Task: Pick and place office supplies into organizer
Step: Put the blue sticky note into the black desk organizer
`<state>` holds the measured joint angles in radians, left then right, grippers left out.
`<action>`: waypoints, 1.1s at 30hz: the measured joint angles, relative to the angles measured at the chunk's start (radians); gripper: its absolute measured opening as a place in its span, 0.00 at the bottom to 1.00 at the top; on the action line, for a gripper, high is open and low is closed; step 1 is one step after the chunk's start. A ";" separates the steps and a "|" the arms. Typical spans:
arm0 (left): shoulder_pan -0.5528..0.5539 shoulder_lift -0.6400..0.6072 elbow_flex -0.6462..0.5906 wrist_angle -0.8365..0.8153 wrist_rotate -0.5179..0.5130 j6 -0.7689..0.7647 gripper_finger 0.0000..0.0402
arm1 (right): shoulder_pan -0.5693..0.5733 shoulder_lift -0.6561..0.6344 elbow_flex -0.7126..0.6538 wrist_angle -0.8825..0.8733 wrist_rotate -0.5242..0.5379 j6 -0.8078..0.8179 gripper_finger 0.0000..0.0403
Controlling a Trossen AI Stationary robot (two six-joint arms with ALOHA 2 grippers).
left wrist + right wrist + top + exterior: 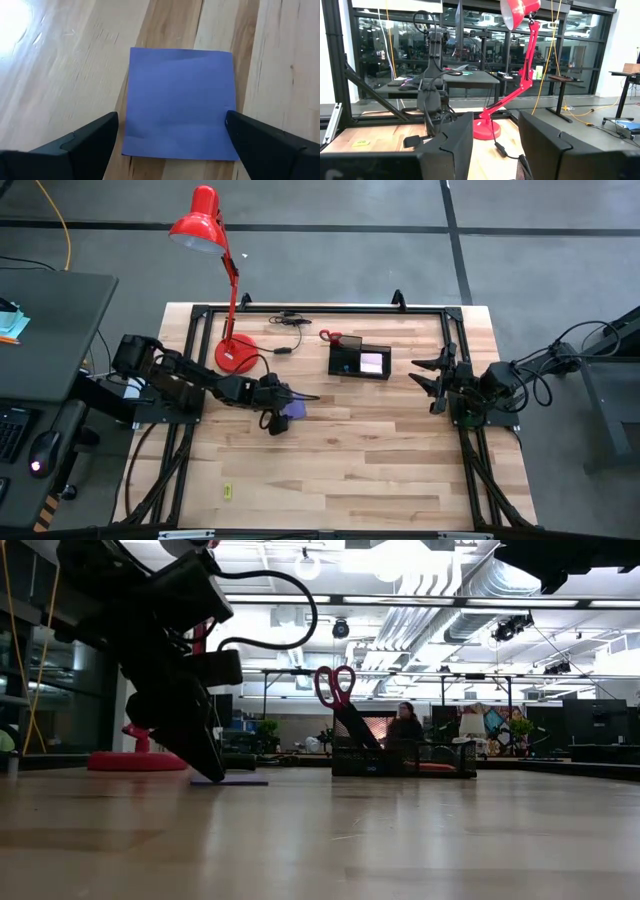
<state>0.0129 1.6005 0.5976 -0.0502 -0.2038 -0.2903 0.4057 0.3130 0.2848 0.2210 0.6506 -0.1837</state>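
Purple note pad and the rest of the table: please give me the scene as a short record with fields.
left gripper: open, fingers on either side of the purple note pad, low over the table
purple note pad: flat on the wood, not lifted
right gripper: waits at the table's right side, holds nothing
organizer: near the far edge, a pink pad inside
scissors: red handles up, standing in the organizer
yellow-green piece: near the front left edge
red lamp: base beside the left arm
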 joint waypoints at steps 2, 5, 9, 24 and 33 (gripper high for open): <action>0.000 0.000 0.000 0.001 0.005 -0.003 0.89 | 0.000 0.000 0.000 0.000 0.000 0.000 0.37; 0.000 0.000 -0.001 0.004 0.009 -0.002 0.89 | 0.000 0.000 0.000 0.000 0.000 0.000 0.38; 0.000 -0.007 -0.002 0.022 0.020 -0.002 0.89 | 0.000 0.000 0.000 0.000 0.000 0.000 0.38; -0.001 -0.024 0.004 0.049 0.088 0.002 0.96 | 0.000 0.000 0.000 0.000 0.000 0.000 0.38; -0.003 -0.015 0.005 0.047 0.083 0.002 0.97 | 0.000 0.000 0.000 0.000 0.000 0.000 0.38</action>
<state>0.0101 1.5854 0.6030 -0.0029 -0.1211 -0.2886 0.4057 0.3130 0.2848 0.2207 0.6509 -0.1833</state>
